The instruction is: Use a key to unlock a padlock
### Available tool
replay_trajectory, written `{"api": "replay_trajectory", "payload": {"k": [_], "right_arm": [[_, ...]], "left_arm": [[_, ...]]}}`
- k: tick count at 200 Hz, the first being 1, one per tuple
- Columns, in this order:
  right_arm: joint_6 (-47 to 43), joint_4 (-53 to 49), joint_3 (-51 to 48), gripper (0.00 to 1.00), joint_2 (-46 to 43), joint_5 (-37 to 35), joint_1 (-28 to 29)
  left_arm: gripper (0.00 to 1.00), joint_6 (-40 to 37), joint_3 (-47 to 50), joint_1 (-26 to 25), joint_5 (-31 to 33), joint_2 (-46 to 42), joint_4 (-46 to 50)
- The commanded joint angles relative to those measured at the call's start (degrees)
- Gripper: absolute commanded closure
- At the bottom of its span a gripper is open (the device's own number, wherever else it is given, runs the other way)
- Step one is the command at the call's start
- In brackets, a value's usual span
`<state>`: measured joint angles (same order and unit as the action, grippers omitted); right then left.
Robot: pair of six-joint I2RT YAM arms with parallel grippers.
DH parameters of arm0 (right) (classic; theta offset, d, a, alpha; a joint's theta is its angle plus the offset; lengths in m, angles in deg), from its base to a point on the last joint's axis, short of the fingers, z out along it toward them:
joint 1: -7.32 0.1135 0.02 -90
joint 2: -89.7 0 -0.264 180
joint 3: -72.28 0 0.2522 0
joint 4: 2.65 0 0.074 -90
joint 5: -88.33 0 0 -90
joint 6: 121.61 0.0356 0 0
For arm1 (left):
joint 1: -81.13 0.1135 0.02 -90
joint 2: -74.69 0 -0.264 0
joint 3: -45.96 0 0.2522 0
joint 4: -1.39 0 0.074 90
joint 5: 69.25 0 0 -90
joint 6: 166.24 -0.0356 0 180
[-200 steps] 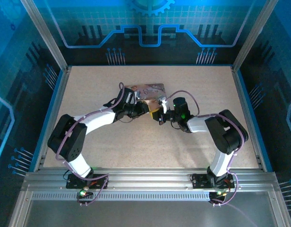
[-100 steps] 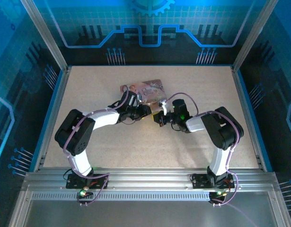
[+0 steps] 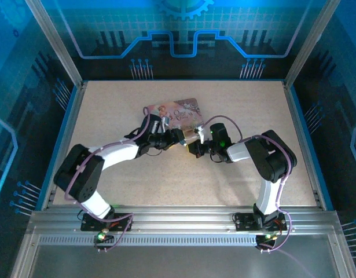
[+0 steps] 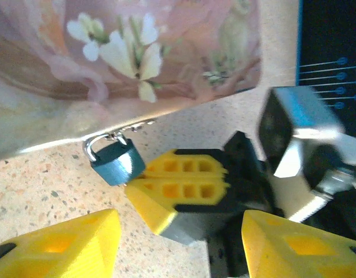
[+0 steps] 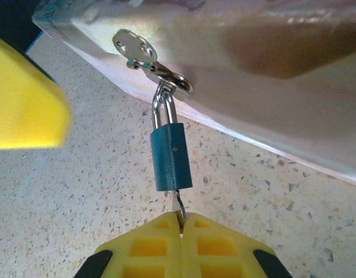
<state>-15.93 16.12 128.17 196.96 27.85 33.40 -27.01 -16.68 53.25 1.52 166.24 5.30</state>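
The small blue padlock hangs by its silver shackle from a clasp on the pink illustrated tin. It hangs above the speckled table just in front of the tin. The thin key sticks out of the padlock's bottom. My right gripper is shut on the key. In the left wrist view the padlock lies beside the right gripper's closed yellow fingers. My left gripper stands open just short of them, holding nothing. From above, both grippers meet at the tin's near edge.
The tin lies flat near the middle of the table. A blue rim and metal frame posts bound the table. One yellow finger of the left gripper hangs close to the padlock's left in the right wrist view.
The left arm has shifted, its elbow ending lower and further left. The pink tin has slid slightly left. The right gripper stays at the padlock.
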Motion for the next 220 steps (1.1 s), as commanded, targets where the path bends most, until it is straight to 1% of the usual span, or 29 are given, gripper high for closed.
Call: {"api": "replay_trajectory", "payload": {"k": [1, 37, 74, 123, 196, 220], "right_arm": [[1.69, -5.29, 1.26, 1.0, -1.52, 2.86, -0.33], [4.77, -12.18, 3.47, 1.0, -3.92, 3.36, 0.35], [9.46, -15.23, 4.34, 1.0, -6.13, 3.17, 1.13], [15.9, -21.14, 6.06, 1.0, -8.3, 2.01, 3.04], [23.84, -20.57, 6.97, 1.0, -7.25, 2.08, 4.32], [25.65, -19.95, 7.18, 1.0, -6.63, 1.97, 4.35]], "left_arm": [[0.41, 0.11, 3.17, 1.06, 2.05, -5.33, -1.05], [0.42, 2.96, 9.06, 1.16, 5.73, -10.33, -3.56], [0.43, 7.07, 13.73, 0.4, 6.64, -10.94, -9.96], [0.43, 9.62, 14.21, -0.5, 6.0, -8.17, -14.44], [0.45, 12.76, 13.46, -2.01, 6.01, -3.28, -18.02], [0.47, 14.89, 13.28, -2.09, 5.1, -1.2, -19.81]]}}
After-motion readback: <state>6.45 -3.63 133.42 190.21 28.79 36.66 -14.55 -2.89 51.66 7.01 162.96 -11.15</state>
